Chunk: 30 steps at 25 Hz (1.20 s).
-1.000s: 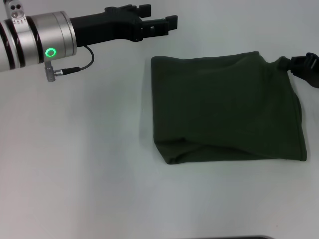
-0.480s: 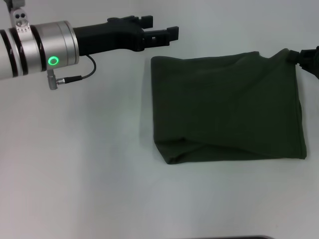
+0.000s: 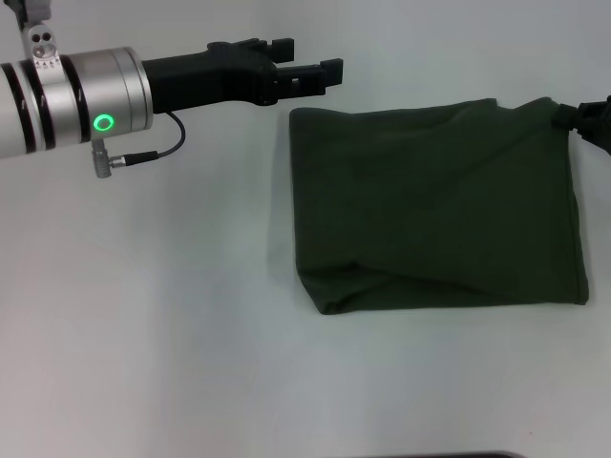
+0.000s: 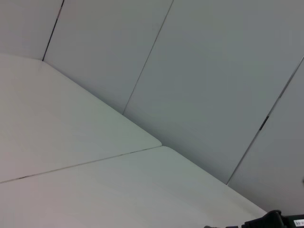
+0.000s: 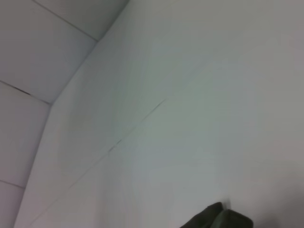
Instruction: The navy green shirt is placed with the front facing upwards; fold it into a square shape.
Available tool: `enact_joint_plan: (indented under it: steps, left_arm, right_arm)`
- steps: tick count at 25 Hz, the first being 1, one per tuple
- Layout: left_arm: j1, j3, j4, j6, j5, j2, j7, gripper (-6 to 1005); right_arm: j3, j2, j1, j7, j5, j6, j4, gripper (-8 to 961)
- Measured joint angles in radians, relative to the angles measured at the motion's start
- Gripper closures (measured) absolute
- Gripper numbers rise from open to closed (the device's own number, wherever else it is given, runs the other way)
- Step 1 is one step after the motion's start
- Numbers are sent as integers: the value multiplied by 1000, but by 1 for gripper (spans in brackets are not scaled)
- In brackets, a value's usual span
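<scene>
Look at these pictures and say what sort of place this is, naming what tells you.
Probably a robot test room or lab, not a home. A bare white table stands against plain panelled walls, and the only thing on it is a folded green shirt, between the left tool and the right tool.

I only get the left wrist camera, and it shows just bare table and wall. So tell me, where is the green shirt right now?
Observer: In the head view, the navy green shirt lies folded into a rough rectangle on the table, to the robot's right of centre.
Operator: Is the left claw touching it?
Observer: No. The left claw is open, just beyond the shirt's far left corner and clear of the cloth.
Operator: And the right arm?
Observer: The right claw is at the shirt's far right corner, where the cloth bunches up toward it.
</scene>
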Motion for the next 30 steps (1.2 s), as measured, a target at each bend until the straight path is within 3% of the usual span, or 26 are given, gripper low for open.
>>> enact_joint_plan:
  steps: [9,16,23,28,30]
  left_arm:
    - [1,-5,0,0,0,0,0,83]
    - [2,-7,1,-1,0,0,0,83]
    - [1,-6,8,-1,-1,0,1,83]
    - [1,-7,10,0,-6,3,6,83]
    - [1,-8,10,0,-8,3,9,83]
  right_arm:
    - [16,15,-21,-2,29,20,4,922]
    - [22,21,-33,-78,104,-24,-5,711]
    - [0,-6,12,-84,115,-131,-76,523]
    - [-91,-45,81,1,53,-135,-95,326]
    - [-121,-51,104,30,23,-134,-93,313]
